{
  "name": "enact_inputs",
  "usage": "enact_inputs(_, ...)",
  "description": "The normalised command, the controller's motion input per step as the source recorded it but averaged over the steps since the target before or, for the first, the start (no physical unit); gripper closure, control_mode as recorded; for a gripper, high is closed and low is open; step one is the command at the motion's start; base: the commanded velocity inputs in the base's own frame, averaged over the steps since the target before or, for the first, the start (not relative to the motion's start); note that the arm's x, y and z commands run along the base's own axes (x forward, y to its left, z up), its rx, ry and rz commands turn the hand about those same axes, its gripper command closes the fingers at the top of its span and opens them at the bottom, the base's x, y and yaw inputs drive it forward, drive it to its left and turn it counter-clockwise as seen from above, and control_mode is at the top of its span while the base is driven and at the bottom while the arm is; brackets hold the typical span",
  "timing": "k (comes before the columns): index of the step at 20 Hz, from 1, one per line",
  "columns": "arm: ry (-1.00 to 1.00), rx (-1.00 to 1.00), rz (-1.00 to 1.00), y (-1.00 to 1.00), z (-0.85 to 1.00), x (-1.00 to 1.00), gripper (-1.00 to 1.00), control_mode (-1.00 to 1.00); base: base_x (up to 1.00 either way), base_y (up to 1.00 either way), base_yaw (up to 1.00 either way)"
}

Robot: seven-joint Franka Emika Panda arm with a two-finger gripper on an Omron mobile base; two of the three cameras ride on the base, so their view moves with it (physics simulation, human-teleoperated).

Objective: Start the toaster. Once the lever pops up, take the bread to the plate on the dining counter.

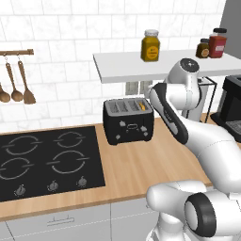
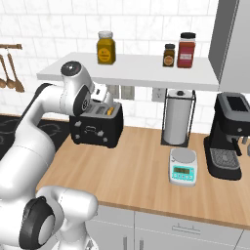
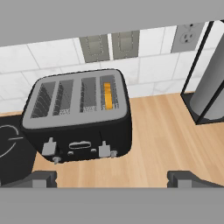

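Observation:
The black toaster (image 3: 78,116) stands on the wood worktop against the tiled wall, also seen from the base cameras (image 1: 128,120) (image 2: 96,128). The bread (image 3: 107,96) sits down in the rightmost slot, only its orange-tan top edge showing (image 1: 141,105). Two grey levers (image 3: 104,149) stick out of the toaster's front face. My gripper (image 3: 114,179) hovers above and in front of the toaster, open wide with nothing between its fingers. The plate and the dining counter are out of view.
A black hob (image 1: 47,162) lies left of the toaster. To its right stand a paper-towel holder (image 2: 177,119), a small scale (image 2: 183,167) and a black coffee machine (image 2: 229,136). A white shelf (image 2: 132,71) with jars hangs overhead.

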Motion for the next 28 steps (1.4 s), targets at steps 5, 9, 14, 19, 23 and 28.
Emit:
enact_inputs(5, 0.0, 0.0, 0.0, 0.0, 0.0, 0.0, -1.0, -1.0, 0.0, 0.0, 0.0)
enact_inputs(9, 0.0, 0.0, 0.0, 0.0, 0.0, 0.0, -1.0, -1.0, 0.0, 0.0, 0.0)
enact_inputs(14, 0.0, 0.0, 0.0, 0.0, 0.0, 0.0, -1.0, -1.0, 0.0, 0.0, 0.0)
enact_inputs(19, 0.0, 0.0, 0.0, 0.0, 0.0, 0.0, -1.0, -1.0, 0.0, 0.0, 0.0)
enact_inputs(23, 0.0, 0.0, 0.0, 0.0, 0.0, 0.0, -1.0, -1.0, 0.0, 0.0, 0.0)
enact_inputs(28, 0.0, 0.0, 0.0, 0.0, 0.0, 0.0, -1.0, -1.0, 0.0, 0.0, 0.0)
